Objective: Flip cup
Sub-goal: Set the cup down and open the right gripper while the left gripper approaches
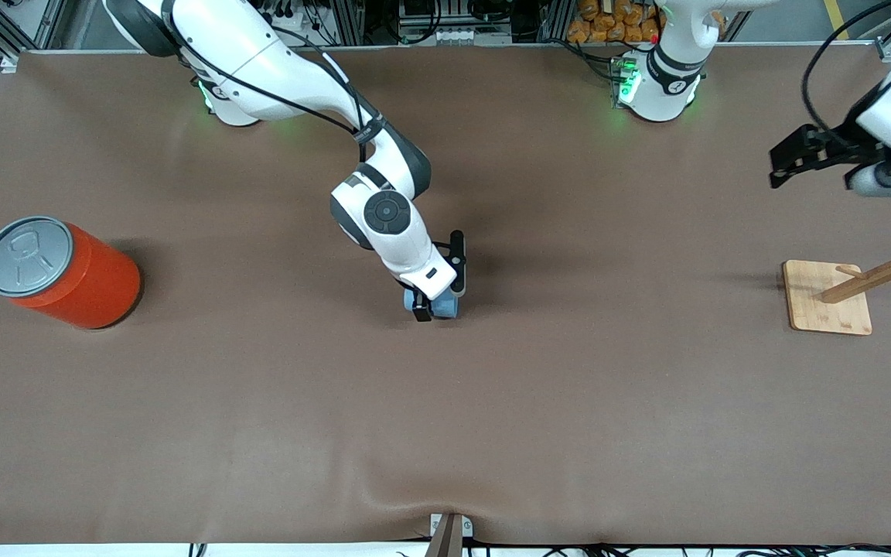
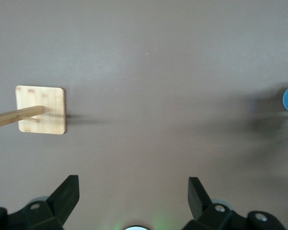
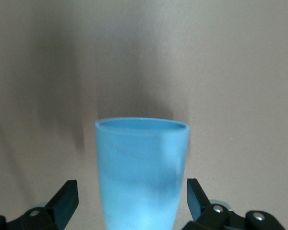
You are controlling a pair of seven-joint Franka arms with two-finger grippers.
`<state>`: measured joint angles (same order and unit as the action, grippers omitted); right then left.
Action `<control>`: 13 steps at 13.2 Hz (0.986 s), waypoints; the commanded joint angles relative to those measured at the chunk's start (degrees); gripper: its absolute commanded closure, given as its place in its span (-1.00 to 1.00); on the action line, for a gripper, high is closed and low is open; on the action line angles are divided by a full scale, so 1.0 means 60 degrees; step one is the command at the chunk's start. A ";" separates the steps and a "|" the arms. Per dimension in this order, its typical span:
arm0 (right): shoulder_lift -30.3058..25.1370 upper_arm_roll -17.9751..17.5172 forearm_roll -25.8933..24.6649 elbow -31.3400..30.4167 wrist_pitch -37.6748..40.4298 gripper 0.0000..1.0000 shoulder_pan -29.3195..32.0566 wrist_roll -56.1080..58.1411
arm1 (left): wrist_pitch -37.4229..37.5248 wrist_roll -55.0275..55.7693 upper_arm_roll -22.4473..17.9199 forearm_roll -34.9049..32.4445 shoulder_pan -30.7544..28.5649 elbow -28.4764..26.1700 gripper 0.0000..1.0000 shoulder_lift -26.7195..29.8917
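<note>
Right gripper [image 1: 436, 303] down at table centre, fingers spread either side of light-blue cup [image 3: 141, 172], not touching. Left gripper [image 1: 790, 158] on the move, open, aloft at 12 o'clock from wooden rack [image 1: 855, 290]. Orange can [image 1: 59, 271] at right arm's end.

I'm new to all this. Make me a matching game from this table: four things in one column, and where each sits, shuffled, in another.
Things:
1. small light-blue plastic cup
2. big orange can with grey lid
3. wooden peg stand on a square base
4. left gripper

Places:
A. toward the right arm's end of the table
B. in the air, above the wooden stand's end
C. between the open fingers of the right gripper
D. toward the left arm's end of the table

Pairs: 1-C, 2-A, 3-D, 4-B
</note>
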<state>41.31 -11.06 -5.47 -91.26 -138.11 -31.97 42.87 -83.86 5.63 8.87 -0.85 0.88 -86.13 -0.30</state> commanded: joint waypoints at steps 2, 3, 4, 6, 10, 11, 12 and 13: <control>-0.1009 -0.0105 -0.0011 0.0121 0.1480 -1.00 -0.0003 -0.1402 | 0.0091 0.0479 0.0835 0.0490 0.0146 0.0116 -1.00 -0.0709; -0.1113 -0.0119 -0.0011 0.0267 0.1934 -1.00 0.0084 -0.1417 | -0.0011 0.0830 0.0953 0.0871 0.0146 0.0116 -1.00 -0.0958; -0.1375 -0.0061 -0.0026 0.0370 0.2417 -1.00 0.0085 -0.1461 | -0.0259 0.1022 0.1099 0.1034 0.0190 0.0102 -1.00 -0.1265; -0.1844 0.0042 -0.0142 0.0386 0.2845 -1.00 0.0303 -0.2349 | -0.1077 0.1228 0.1349 0.1094 0.0467 -0.0248 -1.00 -0.1720; -0.2270 0.0348 -0.0173 0.0400 0.3432 -1.00 0.0948 -0.3248 | -0.2864 0.1800 0.1349 0.2143 0.1332 -0.0309 -1.00 -0.3387; -0.2431 0.0437 -0.0172 0.0400 0.3708 -1.00 0.1181 -0.3248 | -0.3231 0.1801 0.1349 0.2889 0.1347 -0.0308 -1.00 -0.3871; -0.2650 0.0467 -0.0172 0.0386 0.4016 -1.00 0.1459 -0.3248 | -0.3583 0.1801 0.1349 0.3534 0.1405 -0.0294 -1.00 -0.4267; -0.2971 0.0481 -0.0187 0.0284 0.4106 -1.00 0.1694 -0.3422 | -0.3935 0.1801 0.1349 0.3932 0.1551 -0.0308 -1.00 -0.4590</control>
<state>27.69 -7.73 -5.63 -87.90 -115.69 -24.51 24.76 -104.71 16.03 16.92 18.11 9.73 -89.25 -23.76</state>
